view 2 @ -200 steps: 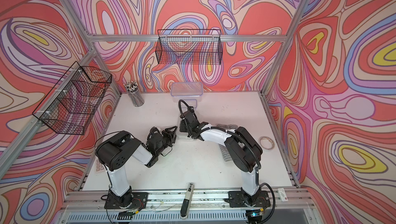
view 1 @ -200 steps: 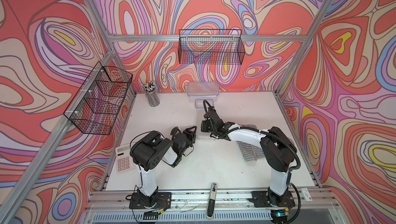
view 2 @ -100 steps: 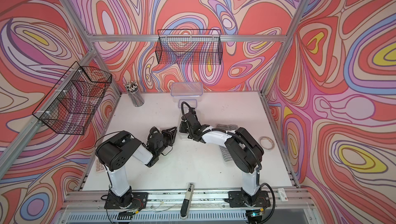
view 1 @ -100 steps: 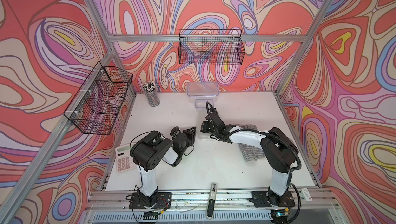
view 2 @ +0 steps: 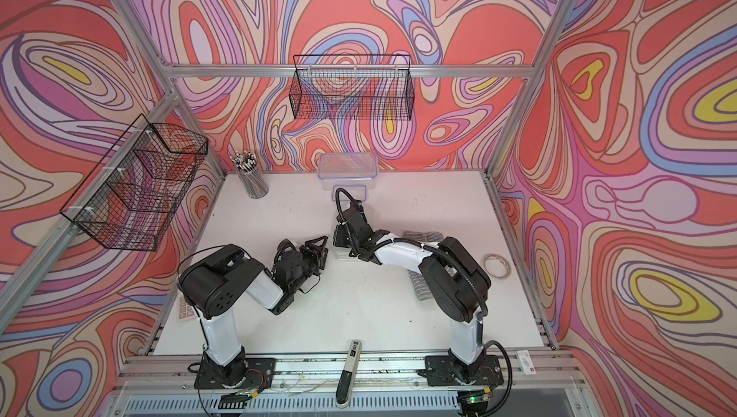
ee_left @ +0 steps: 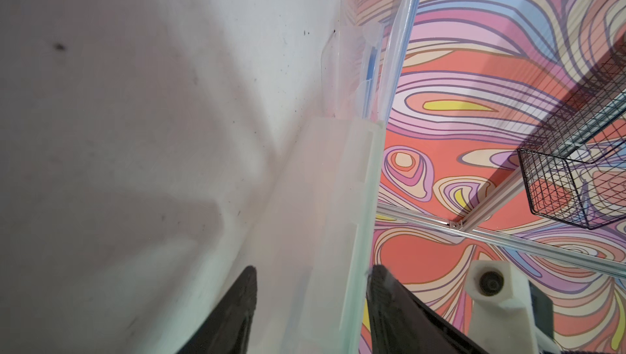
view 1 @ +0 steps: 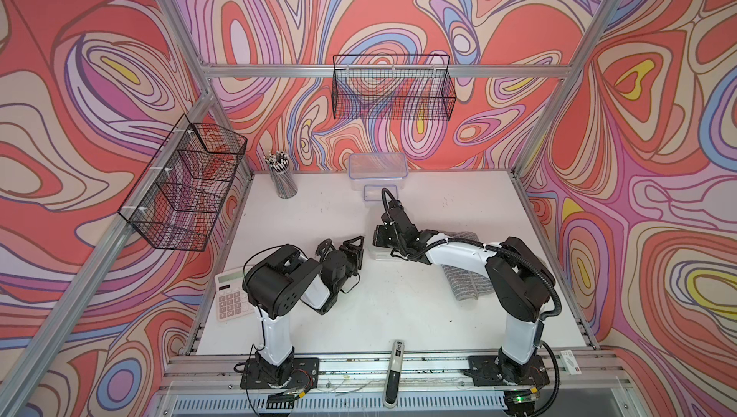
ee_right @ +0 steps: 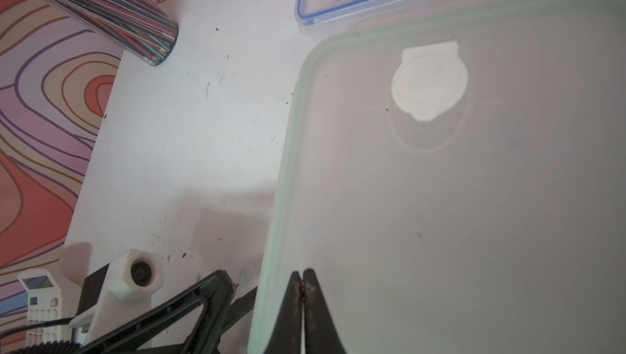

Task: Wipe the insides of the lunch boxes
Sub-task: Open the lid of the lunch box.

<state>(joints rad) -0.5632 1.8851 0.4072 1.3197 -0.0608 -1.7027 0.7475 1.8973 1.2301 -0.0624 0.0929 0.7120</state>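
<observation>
A white tabletop [view 1: 399,315] walled in by swirling pink and orange panels is where I work. In both top views the frosted-lid lunch box [view 1: 385,254] sits in the middle of the frame, under my right gripper. The large lunch box [view 1: 377,165] and the small lunch box [view 1: 380,192] stand at upper centre by the back wall, lids on.

My right gripper [ee_right: 302,276] is closed on nothing, its joined tips low in the wrist frame over the frosted lid [ee_right: 440,200]. My left gripper [ee_left: 311,274] stands open, its jaws either side of the box's side latch [ee_left: 342,172], not pinching it.

I judge I am working this lid loose. If my left jaws close off the latch, they may slip and shove the box sideways on the smooth table. If my right tips bear down while the left pries up, the 2 arms fight and the lid may flex or snap back. The grey striped cloth [view 1: 466,283] lies under my right arm, so the wiping has not started
</observation>
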